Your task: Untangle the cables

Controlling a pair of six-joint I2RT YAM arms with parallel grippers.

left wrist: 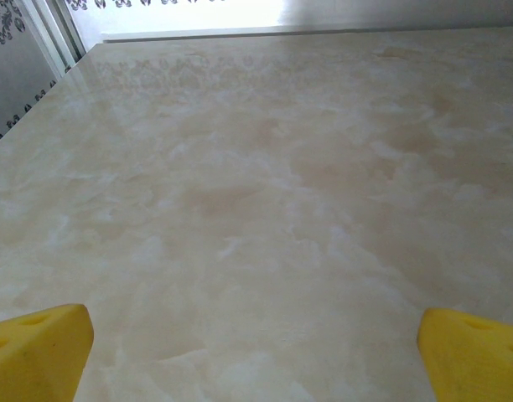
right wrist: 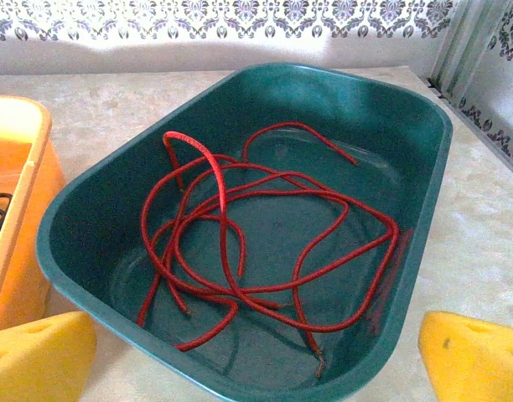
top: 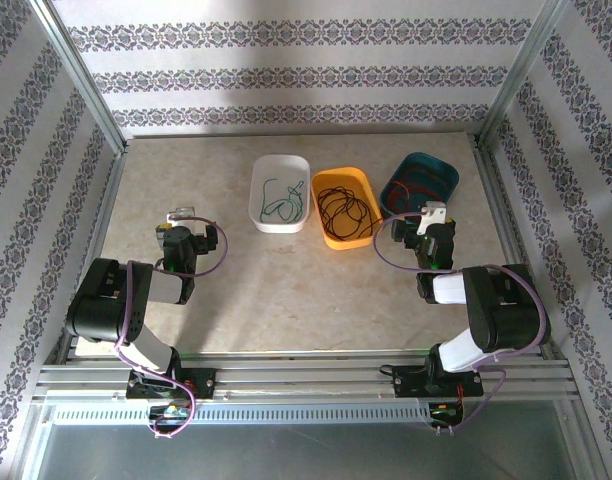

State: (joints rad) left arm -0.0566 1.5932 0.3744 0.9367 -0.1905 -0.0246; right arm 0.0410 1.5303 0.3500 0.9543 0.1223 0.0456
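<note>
Top external view, left to right: the left gripper (top: pixel 180 214) is low over the marble-look table (top: pixel 286 290), well apart from the trays. On the left wrist cam its two yellow pads (left wrist: pixel 38 347) stand wide apart, w/ bare tabletop between them.

Next come three trays in a row at the far side of the table. The white tray (top: pixel 281 228) holds a thin green cable (top: pixel 278 200), lying in loose loops. Just beside it, the orange tray (top: pixel 344 173) holds a dark cable (top: pixel 346 213), black or dark brown, coiled in several rings. The teal tray (top: pixel 441 172) is just beside the orange one and holds the red cable (top: pixel 411 190).

The right gripper (top: pixel 434 213) is at the near edge of the teal tray. On the right wrist cam its yellow pads (right wrist: pixel 474 360) are also wide apart, not touching anything. The red cable (right wrist: pixel 216 172) lies on the tray bottom in many crossing loops, and one strand arches up above the rest. Each colour sits in its own tray, separate from the others.
</note>
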